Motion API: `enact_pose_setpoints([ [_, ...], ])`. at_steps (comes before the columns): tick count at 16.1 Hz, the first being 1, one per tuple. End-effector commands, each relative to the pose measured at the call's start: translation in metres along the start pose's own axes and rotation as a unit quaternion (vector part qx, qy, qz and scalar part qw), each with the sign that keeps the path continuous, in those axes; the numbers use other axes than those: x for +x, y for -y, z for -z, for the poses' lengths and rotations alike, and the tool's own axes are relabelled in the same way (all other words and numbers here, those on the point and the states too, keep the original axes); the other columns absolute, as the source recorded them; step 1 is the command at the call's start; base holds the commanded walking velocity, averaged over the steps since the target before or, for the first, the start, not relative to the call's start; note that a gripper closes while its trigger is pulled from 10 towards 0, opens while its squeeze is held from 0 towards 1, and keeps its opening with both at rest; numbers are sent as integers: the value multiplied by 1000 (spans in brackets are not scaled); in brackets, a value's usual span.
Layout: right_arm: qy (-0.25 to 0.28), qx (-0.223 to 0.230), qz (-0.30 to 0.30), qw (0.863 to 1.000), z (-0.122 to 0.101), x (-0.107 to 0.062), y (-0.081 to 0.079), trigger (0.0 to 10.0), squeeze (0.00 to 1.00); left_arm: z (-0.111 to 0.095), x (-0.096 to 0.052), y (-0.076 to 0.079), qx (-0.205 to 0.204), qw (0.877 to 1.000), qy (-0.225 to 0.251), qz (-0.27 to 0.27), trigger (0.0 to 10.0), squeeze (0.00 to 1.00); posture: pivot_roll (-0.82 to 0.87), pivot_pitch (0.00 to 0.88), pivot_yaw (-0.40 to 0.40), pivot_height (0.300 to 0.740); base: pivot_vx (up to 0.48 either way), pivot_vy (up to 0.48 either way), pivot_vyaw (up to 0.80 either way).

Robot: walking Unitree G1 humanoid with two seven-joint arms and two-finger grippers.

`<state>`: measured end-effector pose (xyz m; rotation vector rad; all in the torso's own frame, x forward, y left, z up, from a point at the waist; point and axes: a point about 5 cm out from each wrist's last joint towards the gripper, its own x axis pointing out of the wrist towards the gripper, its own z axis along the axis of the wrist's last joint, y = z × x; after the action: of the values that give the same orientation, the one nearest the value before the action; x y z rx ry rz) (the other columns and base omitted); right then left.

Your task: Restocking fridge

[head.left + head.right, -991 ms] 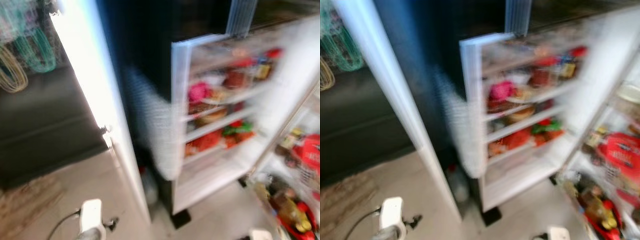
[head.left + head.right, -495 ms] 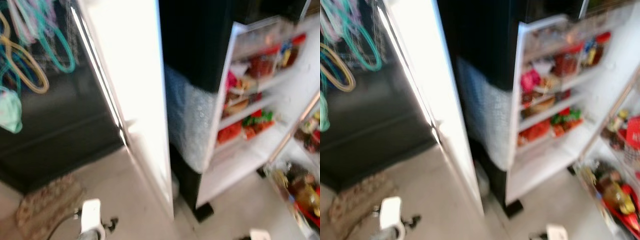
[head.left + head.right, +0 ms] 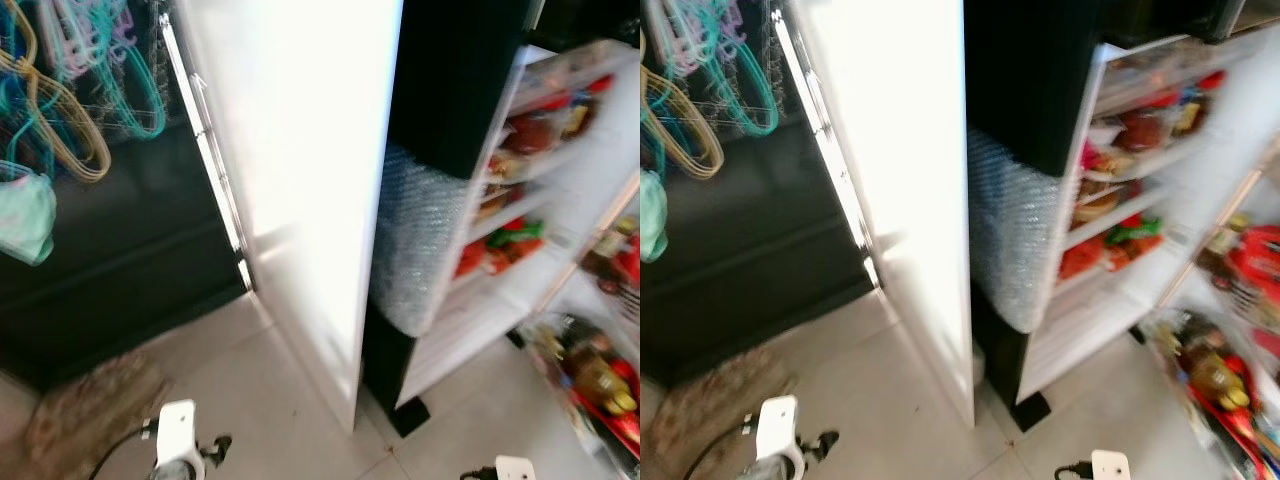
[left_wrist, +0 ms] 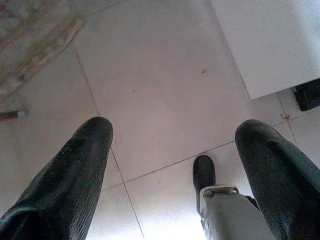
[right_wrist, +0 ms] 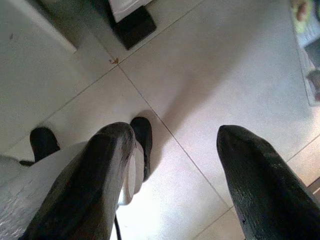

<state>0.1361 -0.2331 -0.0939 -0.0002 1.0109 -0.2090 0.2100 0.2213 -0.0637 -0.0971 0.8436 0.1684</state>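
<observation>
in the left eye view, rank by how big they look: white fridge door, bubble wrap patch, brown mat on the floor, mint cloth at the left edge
1. white fridge door, by far the largest
2. bubble wrap patch
3. brown mat, close to the bubble wrap and blurred, so unsure
4. mint cloth, smallest, partly cut off by the frame

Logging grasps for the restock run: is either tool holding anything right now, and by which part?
Nothing is held. The left tool and the right tool both hang open over the tiled floor, with only bare floor between their fingers.
</observation>
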Motion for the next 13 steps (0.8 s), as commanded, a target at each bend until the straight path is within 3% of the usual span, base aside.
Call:
enact_pose_setpoints([
  [1,-9,7,2,1000,5,-1,1,10000,0,-1,0,0,8,1000,-4,1,10000,0,-59,34,73,740,0,0,-800],
  [9,-10,5,-1,1000,5,-1,1,10000,0,-1,0,0,10,1000,-4,1,10000,0,-58,38,72,740,0,0,-800],
  [10,-10,4,-1,1000,5,-1,1,10000,0,0,0,0,-4,1000,-3,-3,10000,0,-58,38,72,740,0,0,-800],
  [13,-9,3,-2,1000,4,-1,1,10000,0,0,0,1,-2,1000,-4,0,10000,0,-57,41,72,740,0,406,-800],
])
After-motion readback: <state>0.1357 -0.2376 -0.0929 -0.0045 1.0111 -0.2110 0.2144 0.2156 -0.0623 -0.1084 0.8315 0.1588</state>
